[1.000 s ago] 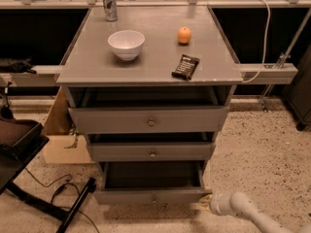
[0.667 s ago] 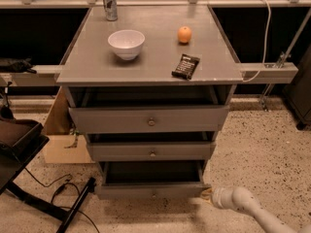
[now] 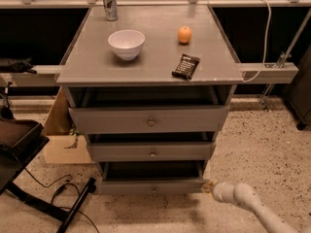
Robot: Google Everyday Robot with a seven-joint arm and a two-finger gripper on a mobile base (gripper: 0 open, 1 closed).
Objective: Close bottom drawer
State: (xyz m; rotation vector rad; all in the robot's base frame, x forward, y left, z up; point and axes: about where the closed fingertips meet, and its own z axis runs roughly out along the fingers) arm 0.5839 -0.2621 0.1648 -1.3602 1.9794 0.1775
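The bottom drawer is the lowest and slimmest-fronted of three grey drawers in the cabinet. It stands a little way out, with a small round knob on its front and a dark gap above. My gripper is low at the right end of that drawer front, touching or nearly touching its corner. The white arm runs from it to the lower right.
The middle drawer and the top drawer also stand partly out. On the cabinet top are a white bowl, an orange, a dark snack bar and a can. A black stand and cables lie at the left.
My gripper has moved up and in toward the cabinet. The bottom drawer's front has slid a little further in.
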